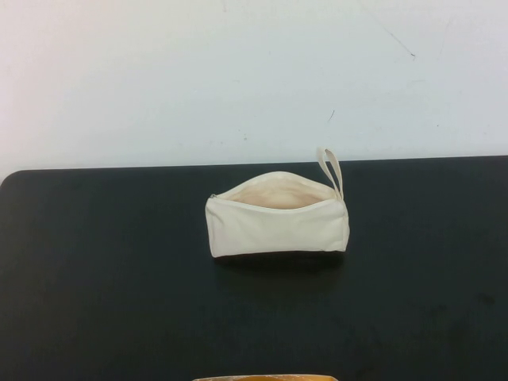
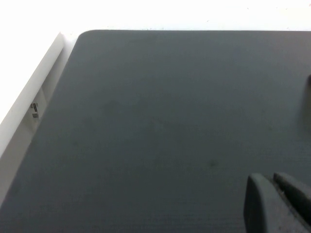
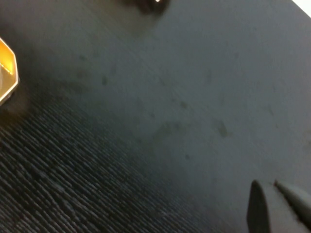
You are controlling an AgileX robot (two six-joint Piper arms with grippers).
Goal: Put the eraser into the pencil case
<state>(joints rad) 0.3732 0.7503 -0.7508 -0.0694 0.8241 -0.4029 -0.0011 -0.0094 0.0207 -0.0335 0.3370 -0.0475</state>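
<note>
The pencil case, a cream-white zip pouch, lies near the middle of the black mat with its zip open, its mouth facing up and its loop strap at its right end. Only a cream lining shows inside. No eraser with a barcode label shows in any view. Neither gripper appears in the high view. My left gripper is shut and empty over bare mat near the mat's left corner. My right gripper is shut and empty over bare mat.
A tan-yellow thing is cut off by the front edge of the high view. A yellow thing with a pale rim shows at the edge of the right wrist view. The black mat ends at a white surface.
</note>
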